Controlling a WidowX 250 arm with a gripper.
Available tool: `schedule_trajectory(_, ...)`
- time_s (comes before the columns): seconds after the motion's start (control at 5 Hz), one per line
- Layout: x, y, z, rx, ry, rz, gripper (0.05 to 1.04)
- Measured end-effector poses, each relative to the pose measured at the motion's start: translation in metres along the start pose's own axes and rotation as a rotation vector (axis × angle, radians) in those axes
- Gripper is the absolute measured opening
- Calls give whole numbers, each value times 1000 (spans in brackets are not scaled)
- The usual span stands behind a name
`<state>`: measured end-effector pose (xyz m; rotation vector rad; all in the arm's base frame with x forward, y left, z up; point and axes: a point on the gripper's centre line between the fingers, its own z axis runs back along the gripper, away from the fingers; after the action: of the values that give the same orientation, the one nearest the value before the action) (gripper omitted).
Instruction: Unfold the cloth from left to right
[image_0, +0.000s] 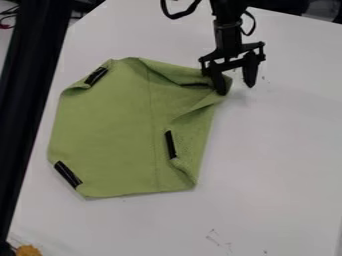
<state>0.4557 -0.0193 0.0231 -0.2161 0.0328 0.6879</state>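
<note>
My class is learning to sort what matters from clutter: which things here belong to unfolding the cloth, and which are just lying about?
For the job:
- cloth, green
- gripper, open at the cloth's upper right

Just there:
- orange thing, lower left corner
- black bar, left edge

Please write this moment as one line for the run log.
cloth on table: mostly flat, folds at view's right side | gripper: open, at cloth's upper right corner | unfolding: not complete
</note>
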Motion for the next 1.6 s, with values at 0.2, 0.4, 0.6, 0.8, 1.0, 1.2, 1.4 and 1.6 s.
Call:
schedule_trajectory(0.2, 5, -18, 16, 16, -33, -54, 1004)
schedule_trajectory(0.4, -8, -41, 30, 38, -65, -126, 1001)
schedule_trajectory(0.6, -17, -39, 33, 79, -60, -136, 1001)
schedule_trajectory(0.8, -29, -35, 57, 79, -55, -159, 1001)
schedule_trajectory(1.0, -41, -13, 72, 110, -24, -158, 1001)
schedule_trajectory(1.2, -51, 24, 84, 140, -1, -145, 1001)
schedule_trajectory(1.4, -62, 66, 95, 148, -8, -181, 1001)
schedule_trajectory(1.6, -62, 106, 102, 172, -20, -138, 1001)
